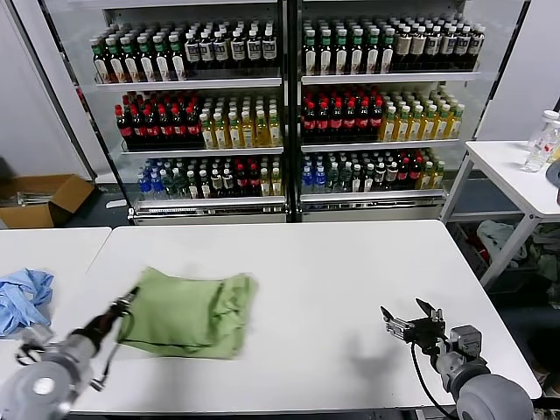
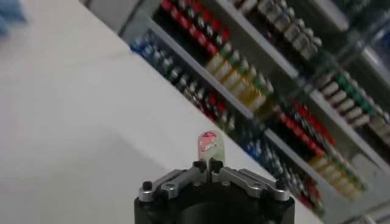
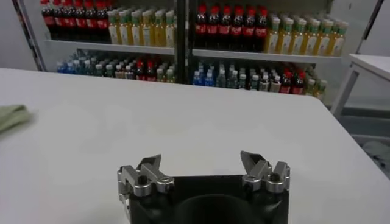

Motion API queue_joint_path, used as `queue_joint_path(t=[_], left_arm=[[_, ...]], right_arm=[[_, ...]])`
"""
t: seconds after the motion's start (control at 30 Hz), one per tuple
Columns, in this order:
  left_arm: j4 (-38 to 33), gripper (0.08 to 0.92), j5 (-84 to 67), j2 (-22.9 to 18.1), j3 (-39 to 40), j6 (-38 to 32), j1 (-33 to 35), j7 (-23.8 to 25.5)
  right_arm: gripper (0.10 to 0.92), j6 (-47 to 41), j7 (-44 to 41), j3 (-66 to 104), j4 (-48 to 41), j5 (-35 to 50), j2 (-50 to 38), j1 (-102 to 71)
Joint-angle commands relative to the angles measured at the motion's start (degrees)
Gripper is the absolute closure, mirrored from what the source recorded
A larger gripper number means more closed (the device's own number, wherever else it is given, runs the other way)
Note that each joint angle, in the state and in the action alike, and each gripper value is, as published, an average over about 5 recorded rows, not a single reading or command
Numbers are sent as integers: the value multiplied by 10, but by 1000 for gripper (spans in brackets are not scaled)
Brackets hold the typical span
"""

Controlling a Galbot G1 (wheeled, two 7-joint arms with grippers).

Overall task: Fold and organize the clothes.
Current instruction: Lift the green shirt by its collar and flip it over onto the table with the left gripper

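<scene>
Closest to me, at about seven o'clock in the head view, my left gripper (image 1: 129, 299) reaches up toward one o'clock and meets the near-left edge of the green polo shirt (image 1: 194, 313); its jaws are pinched together on a small tuft of that cloth; from the left wrist view I see the fingers (image 2: 199, 166) closed with a pale green fold bearing a red-and-white print standing up between them (image 2: 210, 146); the shirt itself lies bunched and partly folded on the white table (image 1: 332, 271), left of centre, at roughly eight o'clock from the table's middle; off at nine o'clock, on a neighbouring tabletop, a crumpled light blue garment (image 1: 22, 297) sits well apart from the shirt; a cardboard box (image 1: 39, 199) rests on the floor at ten o'clock; straight ahead at twelve o'clock stand the glass-fronted drinks coolers (image 1: 284, 105), shelves packed with bottles; moving across to five o'clock, my right gripper (image 1: 413, 319) hovers over bare tabletop, well apart from the shirt; its jaws are spread wide and hold nothing, as the right wrist view shows (image 3: 203, 170); from there the shirt shows only as a green corner (image 3: 12, 115) at the view's left edge; at two o'clock a second white table (image 1: 512, 171) carries a clear bottle (image 1: 541, 140).
</scene>
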Motion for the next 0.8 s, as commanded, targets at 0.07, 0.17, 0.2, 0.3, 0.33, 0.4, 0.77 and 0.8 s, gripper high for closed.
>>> queue_joint_path(t=[0.07, 0.17, 0.2, 0.3, 0.33, 0.4, 0.77, 0.8], left_arm=[[-18, 910, -92, 104, -144, 2, -2, -23], [-86, 910, -88, 80, -85, 1, -5, -47], [-110, 910, -81, 62, -54, 1, -7, -55], [-157, 910, -26, -11, 62, 0, -17, -66], [-163, 910, 2, -40, 106, -2, -22, -67], [-153, 910, 55, -92, 185, -5, -39, -66], [-8, 910, 248, -281, 411, -18, -134, -71], [5, 910, 260, -289, 419, -18, -139, -71]], right_arm=[[203, 2, 0, 0, 3, 0, 3, -4], [203, 3, 0, 1, 8, -1, 4, -9], [203, 3, 0, 1, 10, -2, 4, -11], [203, 4, 0, 4, 15, -2, 4, -17], [203, 4, 0, 6, 16, -2, 3, -19], [203, 5, 0, 8, 18, -3, 3, -23], [203, 14, -3, 10, 20, -2, -4, -25], [203, 15, -4, 9, 20, -2, -5, -23]])
